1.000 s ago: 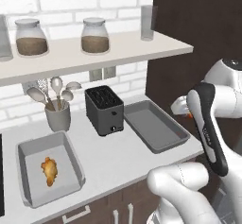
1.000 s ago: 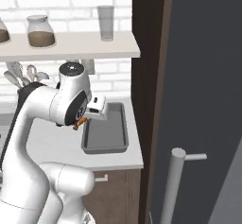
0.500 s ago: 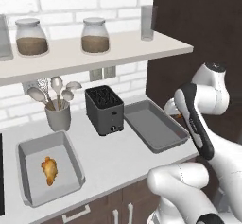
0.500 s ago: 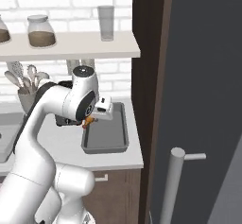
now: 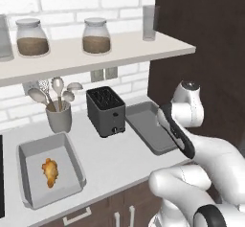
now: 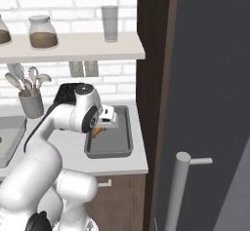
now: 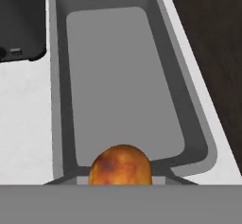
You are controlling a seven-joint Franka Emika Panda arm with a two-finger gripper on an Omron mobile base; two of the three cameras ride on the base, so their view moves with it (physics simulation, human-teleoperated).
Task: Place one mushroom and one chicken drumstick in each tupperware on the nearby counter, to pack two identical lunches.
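Note:
My gripper (image 6: 101, 126) hangs just above the near left end of the right tupperware (image 6: 111, 143), shut on a golden-brown chicken drumstick (image 6: 98, 131). In the hand view the plump end of that drumstick (image 7: 121, 167) sits at the bottom, with the bare grey tupperware (image 7: 118, 76) stretching away beyond it. From the left base view the arm covers the hand beside this tupperware (image 5: 145, 125). A second drumstick (image 5: 50, 172) lies in the left tupperware (image 5: 64, 156), whose corner (image 6: 9, 138) also shows from the right. The mushroom is out of view.
A black toaster (image 5: 106, 111) stands between the two trays on the counter (image 5: 110, 161), with a utensil cup (image 5: 59, 116) behind the left one. A shelf (image 5: 95, 53) with jars hangs overhead. A tall dark cabinet (image 6: 195, 79) rises right of the right tray.
The arm has swung forward and down with the drumstick, bringing it from beside the counter to just over the right tupperware. The trays and toaster have stayed put.

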